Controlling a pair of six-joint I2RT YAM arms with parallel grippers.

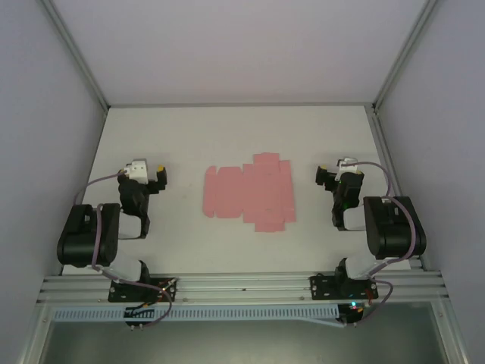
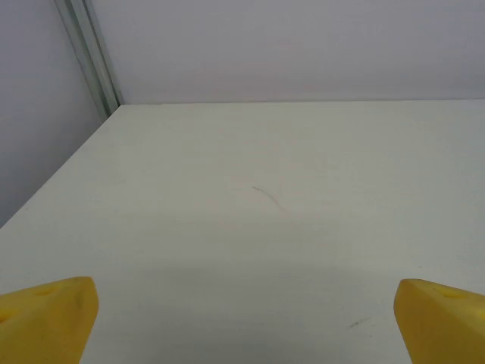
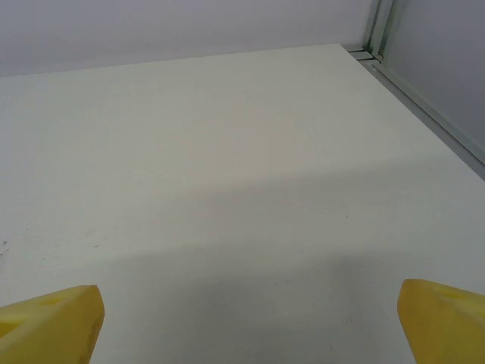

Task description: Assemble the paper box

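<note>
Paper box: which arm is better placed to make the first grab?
Right, marginally. Both grippers are open and empty, but the right gripper sits closer to the flat paper box than the left gripper.

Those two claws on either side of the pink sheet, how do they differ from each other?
The left gripper sits to the left of the flat pink paper box sheet, while the right gripper sits to its right. The right gripper looks closer to the sheet's edge than the left gripper. Both are wide open, empty and yellow-tipped, and neither touches the sheet.
</note>
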